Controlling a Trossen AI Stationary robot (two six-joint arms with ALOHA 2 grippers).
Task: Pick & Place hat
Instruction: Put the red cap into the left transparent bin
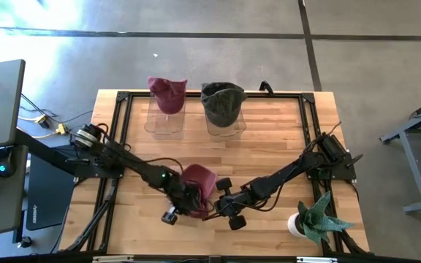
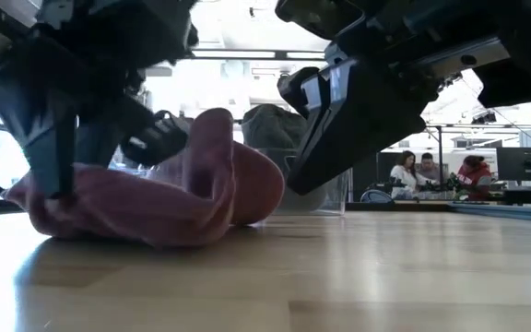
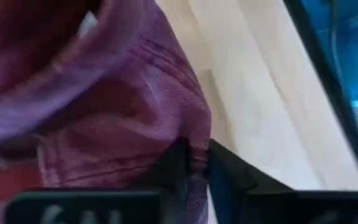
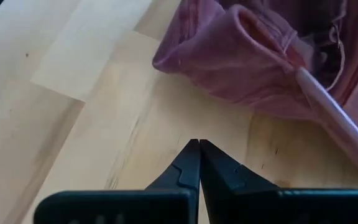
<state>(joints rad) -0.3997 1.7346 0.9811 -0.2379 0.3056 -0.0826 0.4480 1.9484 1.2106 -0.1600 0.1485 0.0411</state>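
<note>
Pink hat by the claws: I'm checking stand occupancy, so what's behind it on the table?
Behind the pink hat stand two clear stands, one bearing a maroon hat, the other a dark hat. The hats hide the stand tops.

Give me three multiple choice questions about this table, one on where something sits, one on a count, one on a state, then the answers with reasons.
1. Where is the potted plant?
A. Beside the right arm, at the table's near right corner
B. Between the stands
C. On the loose pink hat

2. How many hats sit on the clear stands?
A. None
B. Two
C. Four

3. How is the right gripper?
A. Wide open
B. Shut on the plant
C. Shut, holding nothing

Answers: 1 A, the high view shows it there. 2 B, a maroon hat and a dark hat. 3 C, its fingers meet over bare wood short of the pink hat.
</note>
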